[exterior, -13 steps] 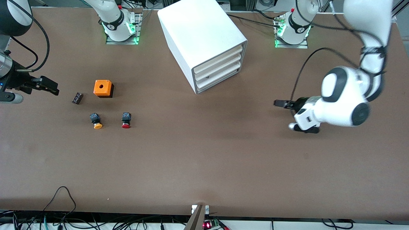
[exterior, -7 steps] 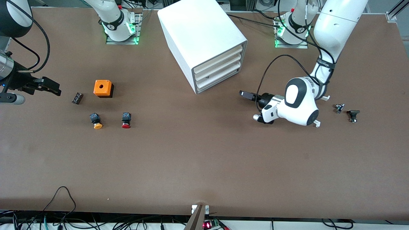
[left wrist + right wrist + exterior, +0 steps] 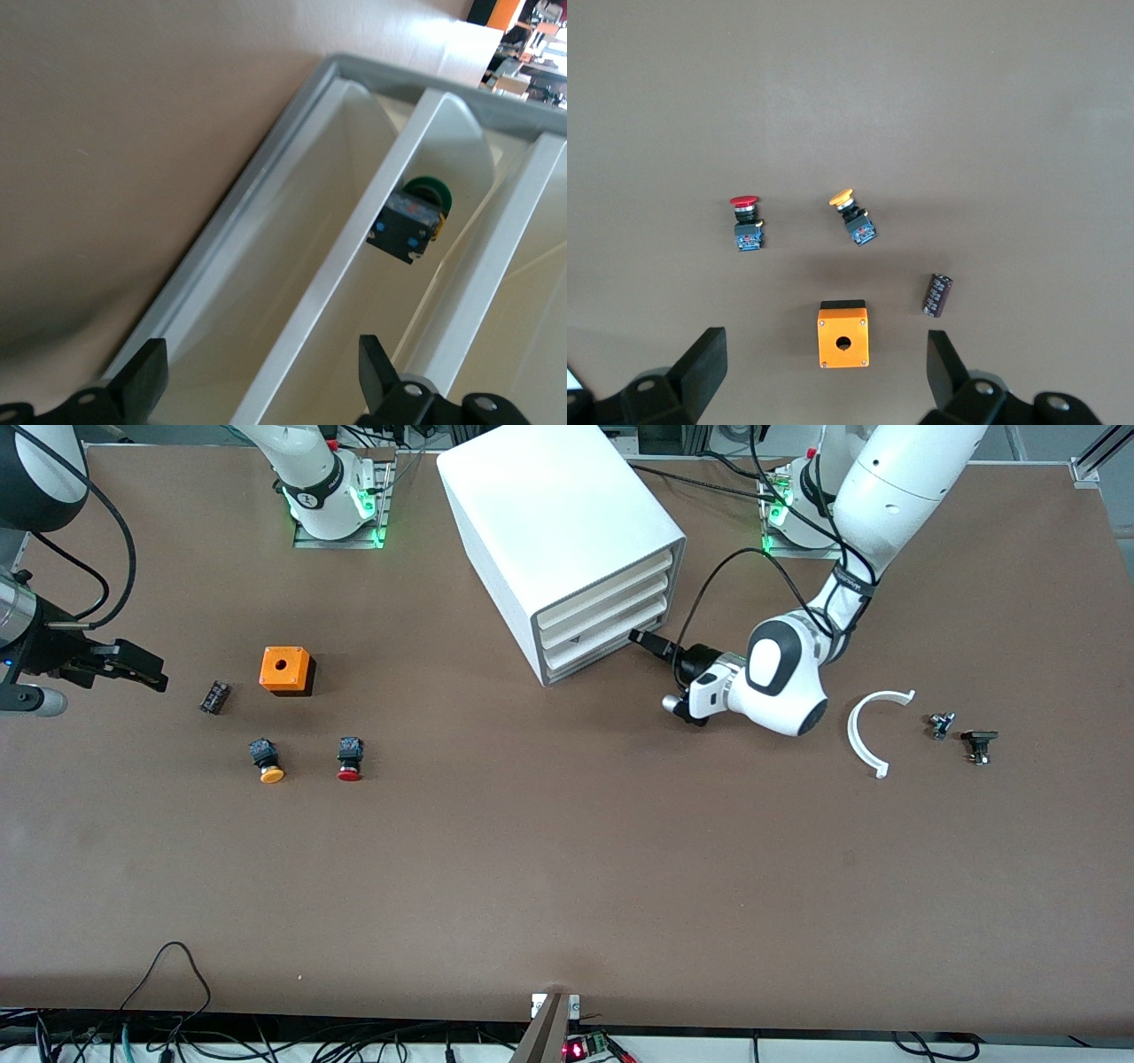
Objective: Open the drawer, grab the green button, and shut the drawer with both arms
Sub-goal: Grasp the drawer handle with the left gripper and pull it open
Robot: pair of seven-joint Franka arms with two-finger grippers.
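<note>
**Left claw at the cabinet front, drawer not yet open**

The left claw (image 3: 649, 643) sits in the upper middle of the front view. Its tips are just beside the shut drawer (image 3: 611, 640), the lowest tier of the white cabinet (image 3: 549, 514). The left wrist view shows it spread wide with nothing in it.

That view also shows the button (image 3: 415, 221), green cap and dark body, lying inside the cabinet past a cream bar. I cannot tell for certain which tier it is in.

The drawer looks like thin, light plastic. It should slide easily, but the cabinet may shift if pulled off-line. The front lip is the likely place to hook.

The button is probably small, stiff and light. Gripping across its dark body seems safer than gripping the round, slippery cap.

The right claw (image 3: 133, 669) waits wide and empty at the left edge of the frame, over the right arm's end of the surface (image 3: 567, 868). Near it lie an orange box (image 3: 286, 670), a dark cylinder (image 3: 214, 696), a yellow button (image 3: 268, 762) and a red button (image 3: 349, 759).

A white curved piece (image 3: 873, 731) and two small parts (image 3: 941, 724) lie toward the left arm's end. Nothing lies in front of the drawer.
</note>
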